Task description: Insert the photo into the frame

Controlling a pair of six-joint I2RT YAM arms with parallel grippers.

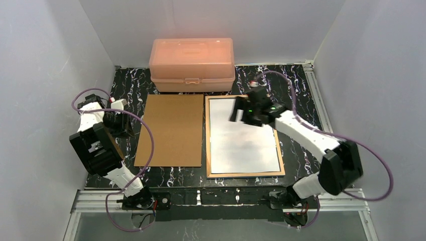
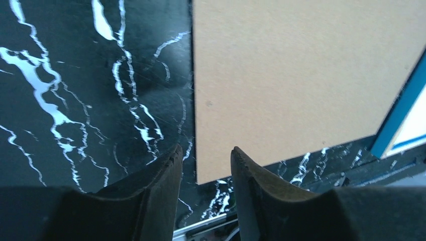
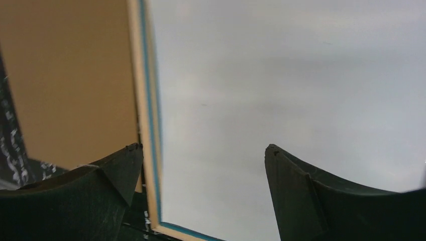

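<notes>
The frame [image 1: 206,135] lies face down on the black marble table, right of centre, its tan wooden edges up. A plain white sheet [image 1: 243,145] fills its opening; no balloon print shows, so I cannot tell whether this is the photo's back. My right gripper [image 1: 240,111] hovers open and empty over the frame's far left part. In the right wrist view the gripper [image 3: 203,148] spans the frame's tan-and-blue left rail [image 3: 145,100] and the white sheet [image 3: 281,75]. My left gripper [image 1: 120,131] is partly open and empty at the left.
The brown fibreboard backing [image 1: 171,130] lies flat left of the frame, apart from it. In the left wrist view my gripper [image 2: 205,153] is above the backing's [image 2: 301,75] corner. A salmon-pink plastic box [image 1: 192,63] stands shut at the back. White walls close three sides.
</notes>
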